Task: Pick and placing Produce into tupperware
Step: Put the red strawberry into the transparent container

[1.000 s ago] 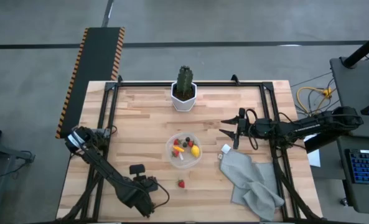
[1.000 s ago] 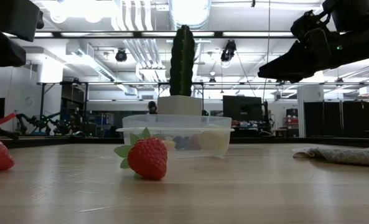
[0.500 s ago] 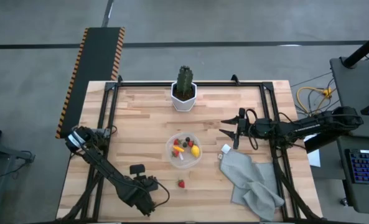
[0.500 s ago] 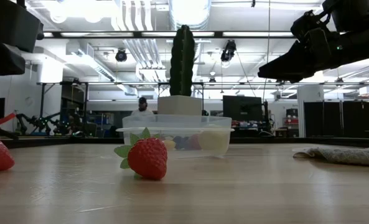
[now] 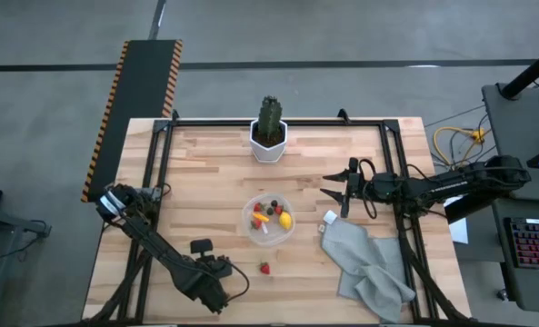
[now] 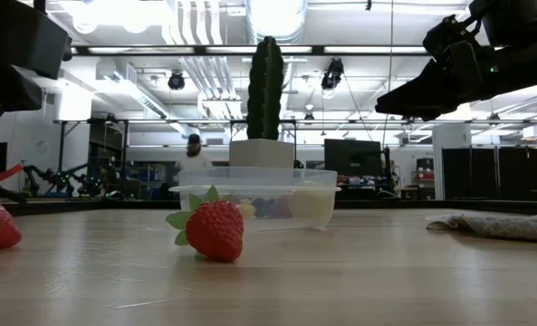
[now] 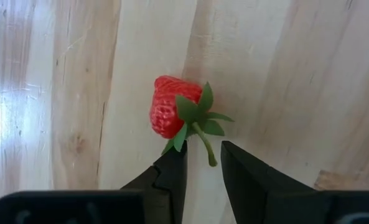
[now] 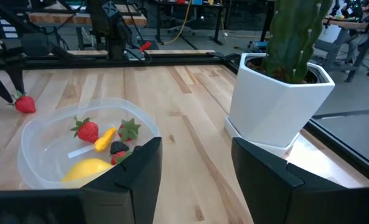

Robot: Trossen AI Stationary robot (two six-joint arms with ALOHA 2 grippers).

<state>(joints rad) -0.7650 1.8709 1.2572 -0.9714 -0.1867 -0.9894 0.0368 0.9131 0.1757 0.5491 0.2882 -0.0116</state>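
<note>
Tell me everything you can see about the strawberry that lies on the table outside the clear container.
The loose strawberry is a small red toy fruit with seed dimples, green leaves and a thin green stem. It looks like plastic. It lies on its side on the bare wooden table, in front of the clear container and apart from it. The left end effector hovers just above it, fingers apart on either side of the stem. Nothing grips it yet.

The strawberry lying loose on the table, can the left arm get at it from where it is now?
Probably yes. The left gripper hangs open just above the strawberry, with bare table around it and nothing in between.
</note>
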